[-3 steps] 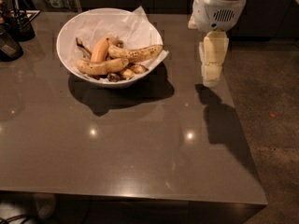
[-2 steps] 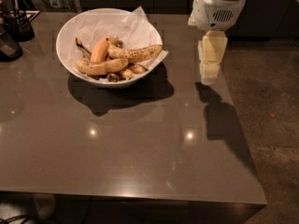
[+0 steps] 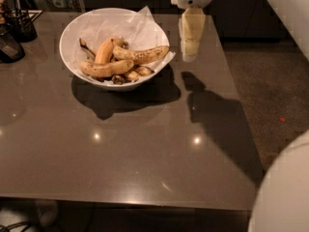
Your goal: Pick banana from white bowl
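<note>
The white bowl (image 3: 66, 57) stands on the dark table at the back left, lined with crinkled white paper (image 3: 141, 29). The banana (image 3: 141, 55), long, brown-speckled and dark-tipped, lies across the bowl's right side. A smooth orange-yellow banana (image 3: 103, 52) and a plainer curved yellow banana (image 3: 105, 69) lie beside it, with small dark pieces below. My gripper (image 3: 189, 56) hangs pointing down, just right of the bowl's rim and above the table. It touches nothing and holds nothing.
A dark holder with utensils (image 3: 22, 25) and a black object (image 3: 8, 46) stand at the far left. The table's right edge runs near the gripper, with floor (image 3: 270, 81) beyond. A white rounded robot part (image 3: 285, 192) fills the lower right corner.
The gripper has moved left, closer to the bowl's right rim. A white robot part has come into view at the lower right. The bananas have not moved.
</note>
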Controlling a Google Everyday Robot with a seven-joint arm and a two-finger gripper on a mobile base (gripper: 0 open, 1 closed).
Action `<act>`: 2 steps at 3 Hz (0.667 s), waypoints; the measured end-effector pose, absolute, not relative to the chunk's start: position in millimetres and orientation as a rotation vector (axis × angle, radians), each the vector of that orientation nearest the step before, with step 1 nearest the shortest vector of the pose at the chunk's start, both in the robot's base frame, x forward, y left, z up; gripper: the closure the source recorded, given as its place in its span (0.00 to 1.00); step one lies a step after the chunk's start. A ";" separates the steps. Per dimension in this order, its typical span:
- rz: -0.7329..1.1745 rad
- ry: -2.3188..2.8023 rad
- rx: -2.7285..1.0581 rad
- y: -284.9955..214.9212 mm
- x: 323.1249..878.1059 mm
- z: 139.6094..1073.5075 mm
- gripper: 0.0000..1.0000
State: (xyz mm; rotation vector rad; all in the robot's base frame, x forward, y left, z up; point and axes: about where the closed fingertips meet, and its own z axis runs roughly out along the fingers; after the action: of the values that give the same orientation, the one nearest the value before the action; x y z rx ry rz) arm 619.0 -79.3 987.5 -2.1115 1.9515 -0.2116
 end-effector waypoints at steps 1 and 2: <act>-0.227 1.913 -2.075 -70.9 628.9 996.8 0.00; -0.206 1.936 -2.054 -66.0 635.5 985.1 0.00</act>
State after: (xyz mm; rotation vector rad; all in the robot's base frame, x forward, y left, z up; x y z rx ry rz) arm 635.5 -66.0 985.1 -2.0542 1.9364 -0.2055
